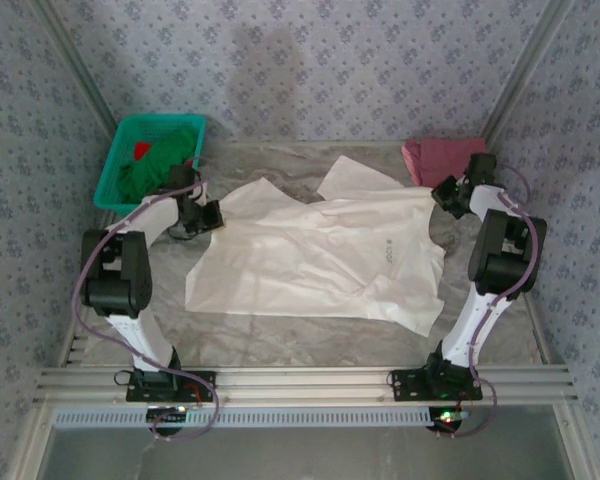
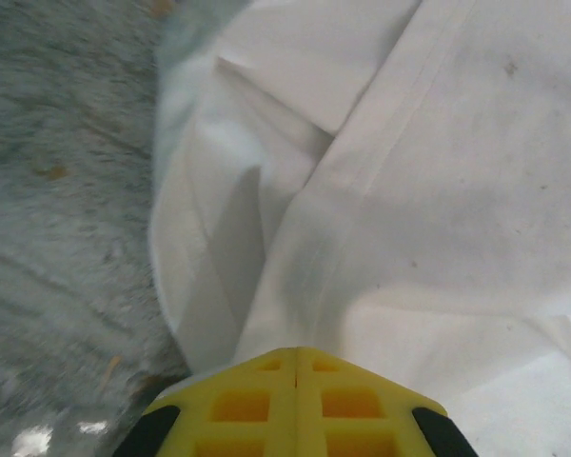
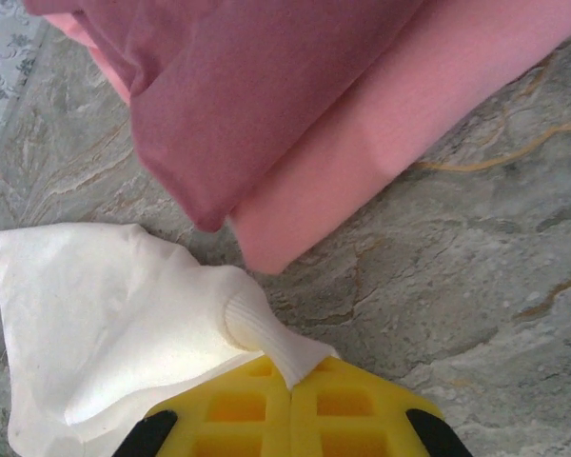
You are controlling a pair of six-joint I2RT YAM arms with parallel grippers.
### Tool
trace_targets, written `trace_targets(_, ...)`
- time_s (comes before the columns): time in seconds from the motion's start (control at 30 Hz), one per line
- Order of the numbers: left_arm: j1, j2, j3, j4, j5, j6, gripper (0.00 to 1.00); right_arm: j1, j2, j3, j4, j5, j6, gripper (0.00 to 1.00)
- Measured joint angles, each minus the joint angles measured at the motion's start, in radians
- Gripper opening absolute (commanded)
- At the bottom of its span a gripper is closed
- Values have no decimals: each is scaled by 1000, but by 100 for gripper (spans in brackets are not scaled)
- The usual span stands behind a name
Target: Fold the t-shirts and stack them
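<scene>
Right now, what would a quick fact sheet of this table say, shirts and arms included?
white shirt: spread out mid-table, wrinkled, not yet folded
pink shirt: folded, far right corner
basket: far left, green cloth inside
left end effector: shut on the white shirt's left edge
right end effector: shut on its right corner, beside the pink shirt

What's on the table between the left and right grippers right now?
The cream-white cloth t-shirt, spread from the left gripper to the right gripper, both pinching it; the top view shows it.
</scene>
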State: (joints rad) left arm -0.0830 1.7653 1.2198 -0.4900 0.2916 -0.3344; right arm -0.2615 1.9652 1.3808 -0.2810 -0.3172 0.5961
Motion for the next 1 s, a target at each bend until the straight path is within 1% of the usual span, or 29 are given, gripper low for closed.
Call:
trace_targets(0.13,59,-71,-22,-25,-23,0,0,-18,0,0,0,8,8,0)
trace_targets(0.23,108,-82,-46,-34,-27,0,0,-26,0,0,0,16,11,0)
trace_targets(0.33,122,-81,-80,-42,-34,4,0,-27,0,0,0,14,14,0)
trace_targets(0.37,122,-81,-88,-43,-23,8,3,-26,0,0,1,10,15,0)
trace_targets(0.47,102,-81,-89,-47,9,20,20,-18,0,2,0,-6,17,0)
trace_targets(0.53,59,-74,-56,-75,0,37,25,-5,0,4,1,-13,17,0)
trace_targets(0.6,-10,-46,23,-98,-12,54,37,17,0,4,1,-22,18,0)
trace_targets(0.7,-98,4,162,-97,-19,70,46,49,0,5,1,-31,18,0)
trace_targets(0.77,-135,50,262,-99,-30,79,61,65,0,6,1,-39,18,0)
trace_targets(0.83,-156,124,381,-103,-41,97,62,71,0,6,1,-42,18,0)
trace_targets(0.87,-161,179,457,-113,-45,106,65,71,0,6,1,-43,18,0)
trace_targets(1.0,-164,454,781,-181,-71,129,67,70,0,6,0,-43,18,0)
